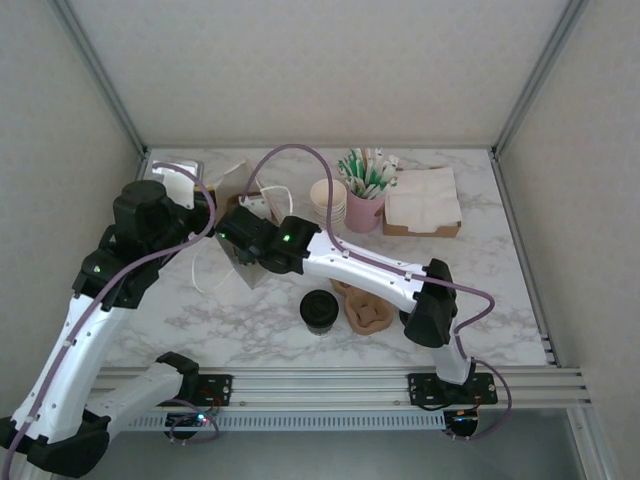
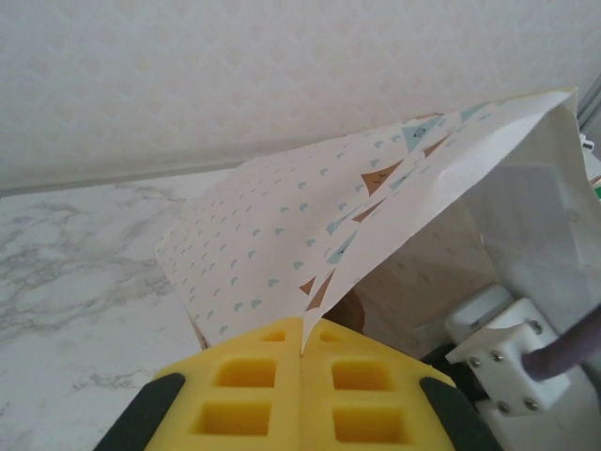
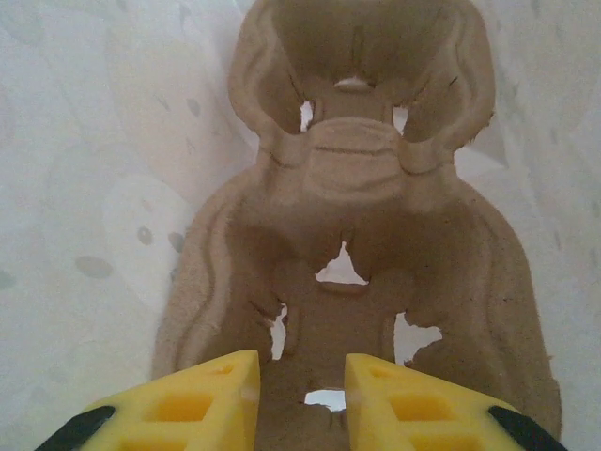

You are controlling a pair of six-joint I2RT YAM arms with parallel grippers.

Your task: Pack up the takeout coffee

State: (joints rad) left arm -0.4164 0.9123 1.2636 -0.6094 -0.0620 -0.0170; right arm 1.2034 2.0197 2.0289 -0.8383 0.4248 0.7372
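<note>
The takeout coffee, a small cup under a round black lid, stands on the marble table in front of the arms, with neither gripper near it. A white patterned paper bag lies open at the back left. My left gripper is shut on the bag's rim and holds the mouth up. My right gripper reaches inside the bag, its jaws narrowly apart around the near end of a brown pulp cup carrier. That carrier lies against the bag's inner wall.
Another pulp carrier lies just right of the coffee. Behind stand a stack of lidless cream paper cups, a pink cup of stirrers and a box of napkins. White walls close the table in.
</note>
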